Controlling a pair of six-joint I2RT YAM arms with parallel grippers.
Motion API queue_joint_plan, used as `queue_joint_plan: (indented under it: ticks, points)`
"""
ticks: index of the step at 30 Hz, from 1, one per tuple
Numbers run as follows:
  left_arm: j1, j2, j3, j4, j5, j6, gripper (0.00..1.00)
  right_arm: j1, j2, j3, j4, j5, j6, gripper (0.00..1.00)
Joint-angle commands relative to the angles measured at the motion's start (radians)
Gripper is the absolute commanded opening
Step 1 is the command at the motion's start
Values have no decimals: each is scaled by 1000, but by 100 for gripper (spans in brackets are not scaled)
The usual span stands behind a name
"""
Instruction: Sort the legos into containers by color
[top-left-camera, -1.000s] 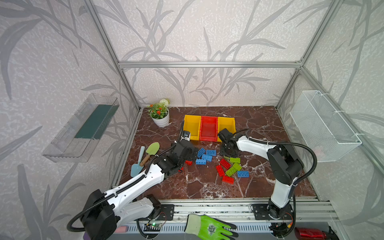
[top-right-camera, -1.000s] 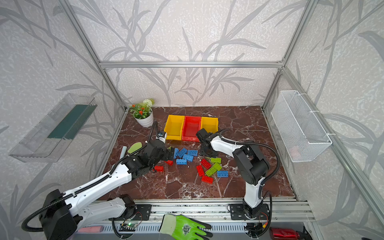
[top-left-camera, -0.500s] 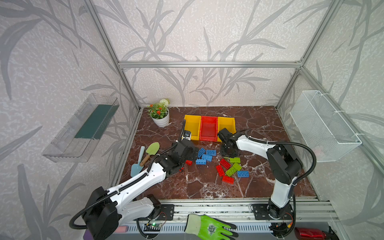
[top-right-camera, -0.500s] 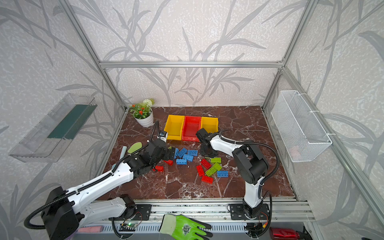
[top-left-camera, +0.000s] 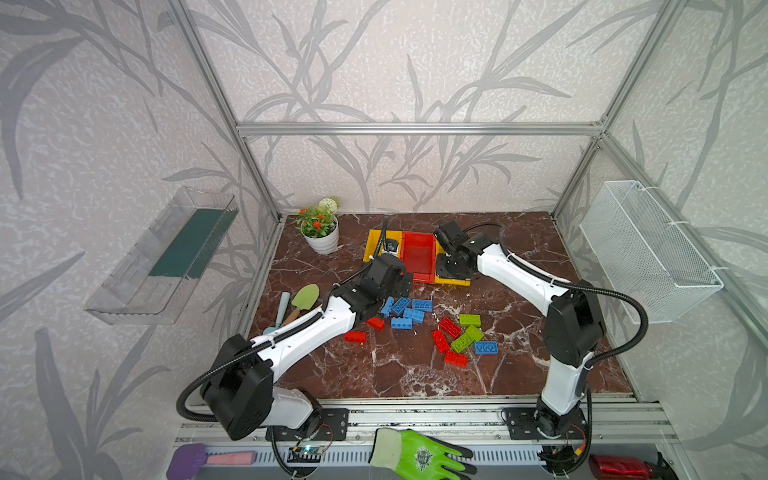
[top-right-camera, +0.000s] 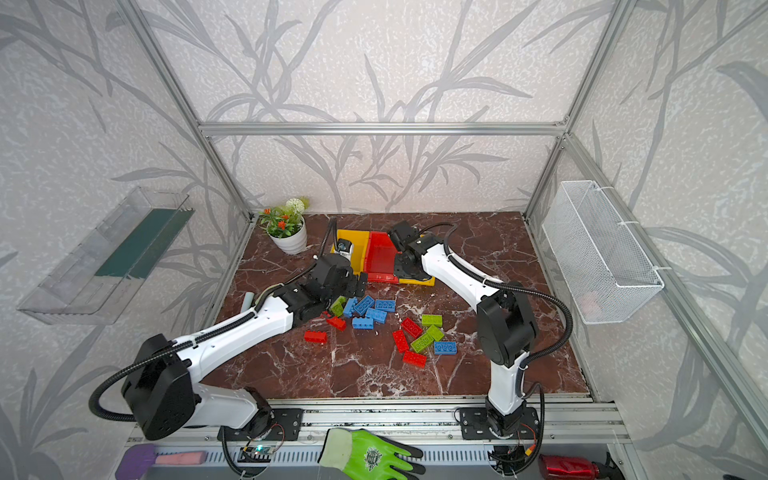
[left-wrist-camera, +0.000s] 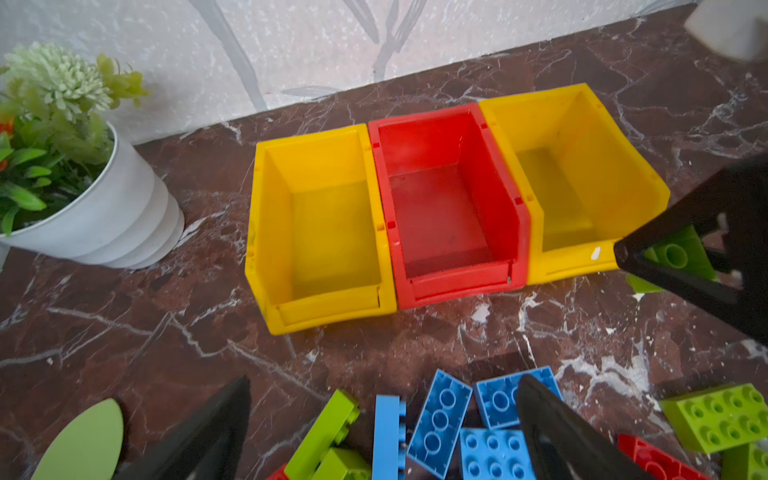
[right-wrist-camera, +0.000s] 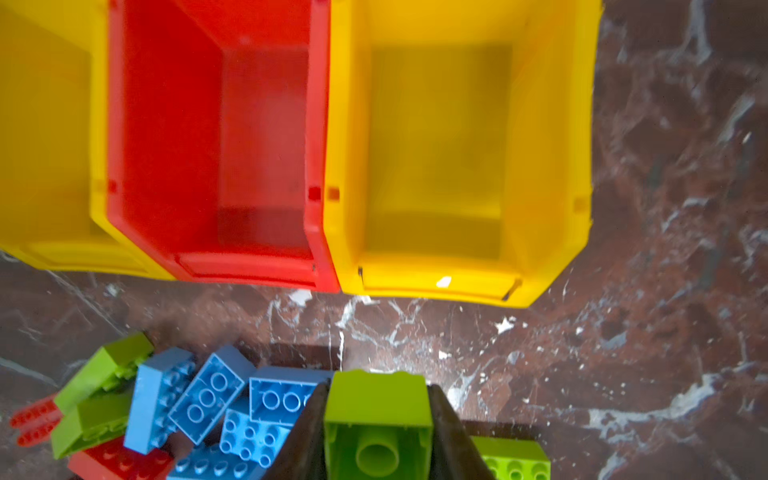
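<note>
The right end effector (right-wrist-camera: 376, 387) is clamping a lime green lego brick (right-wrist-camera: 376, 419) just in front of the right-hand yellow bin (right-wrist-camera: 544, 166). The left end effector (left-wrist-camera: 384, 384) is hanging wide open, holding nothing, above blue lego bricks (left-wrist-camera: 440, 415) on the bench (left-wrist-camera: 124, 332).

A lab robot cell dressed like a home: a marble-look tabletop (top-left-camera: 395, 374) boxed in by an aluminium frame (top-left-camera: 415, 129) and leaf-print wall panels (top-left-camera: 415, 62). The left arm (top-left-camera: 307, 332) and right arm (top-left-camera: 511, 270) are bolted to a metal rail (top-left-camera: 415, 409) along the tabletop's near edge.
</note>
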Motion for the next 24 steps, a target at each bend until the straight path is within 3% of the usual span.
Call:
queue_joint_plan:
  ticks: [1, 19, 24]
  points:
    - [11, 29, 56, 40, 28, 31, 99, -41, 86, 96, -53, 17, -74, 31]
    - [153, 105, 137, 79, 127, 48, 99, -116, 444, 516, -200, -51, -132, 33]
    - [179, 100, 127, 101, 137, 51, 99, -123, 529, 649, -270, -56, -139, 49]
